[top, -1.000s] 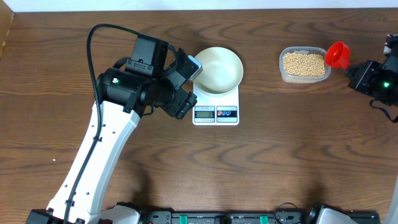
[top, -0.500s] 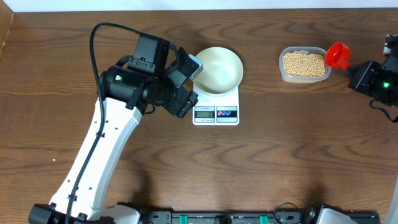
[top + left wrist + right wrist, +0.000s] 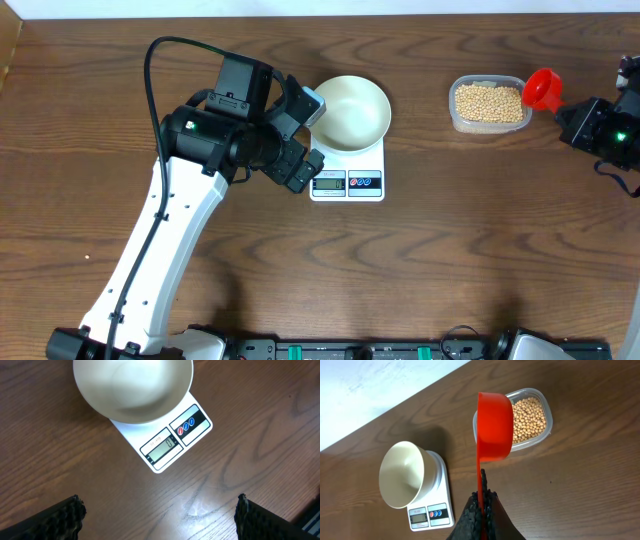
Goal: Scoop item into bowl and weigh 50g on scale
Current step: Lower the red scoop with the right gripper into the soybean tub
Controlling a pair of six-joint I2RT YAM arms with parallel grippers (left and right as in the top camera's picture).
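Beans [image 3: 489,102] fill a clear tub [image 3: 490,128] at the counter's [image 3: 450,260] right side, seen from overhead, well apart from the white bowl [image 3: 350,112] that sits on the scale [image 3: 346,184] — no scooping appears done. The left hand [image 3: 310,135] hangs spread wide just beside the bowl, grasping nothing; the right hand [image 3: 572,118] is clenched on a red scoop [image 3: 543,88] just beside the tub. From the left wrist, the bowl is empty and the display appears to read zero. From the right wrist, the scoop's handle sits pinched between the fingers, its cup by the tub's near edge — filling, pouring and weighing all seemingly remain.
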